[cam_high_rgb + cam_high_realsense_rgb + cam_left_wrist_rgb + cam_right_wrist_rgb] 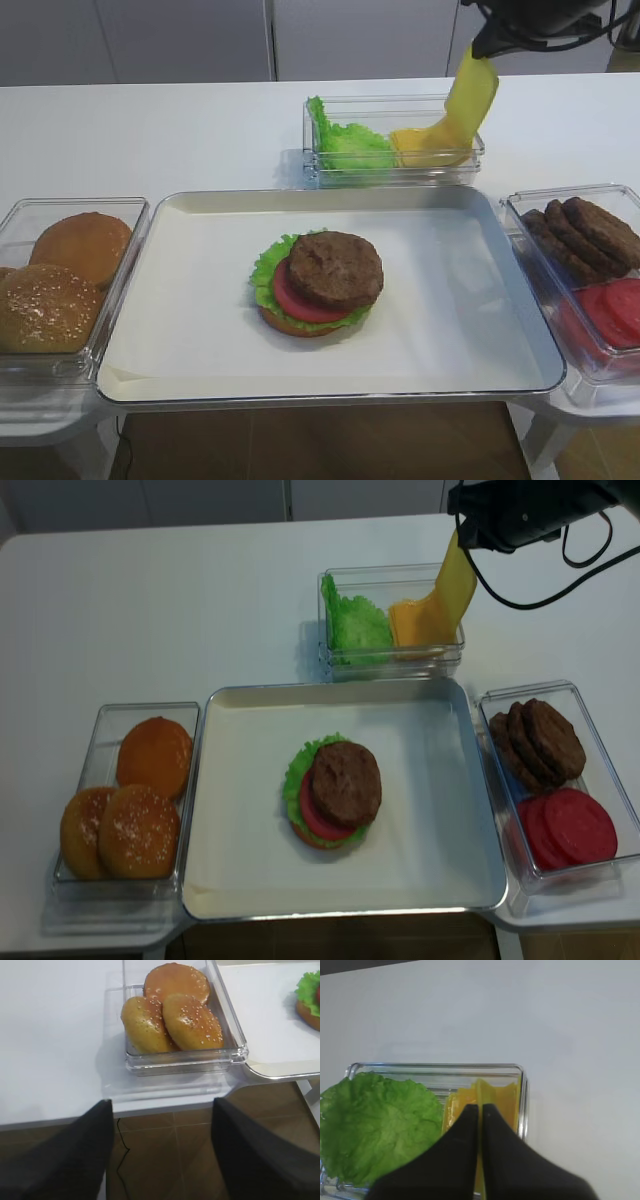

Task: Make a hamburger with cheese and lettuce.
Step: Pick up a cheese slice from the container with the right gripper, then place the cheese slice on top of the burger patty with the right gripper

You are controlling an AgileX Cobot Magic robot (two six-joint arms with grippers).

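Note:
The hamburger (320, 285) stands mid-tray: tan bun, frilly green lettuce (264, 272), a red tomato slice and a brown patty on top. My right gripper (487, 42) is above the back bin, shut on the top edge of a yellow cheese slice (468, 100). The slice hangs down with its lower end reaching the other slices in the bin. In the right wrist view the cheese (480, 1091) shows edge-on between the shut fingers of the right gripper (480, 1107). My left gripper (162, 1105) is open and empty, off the table's front edge near the buns.
The back clear bin (400, 174) holds loose lettuce leaves (345, 142) and more yellow slices (418, 147). A left bin (20, 215) holds sesame buns (175, 1015). A right bin (600, 372) holds patties and tomato slices. The hamburger sits on the lined metal tray (450, 330).

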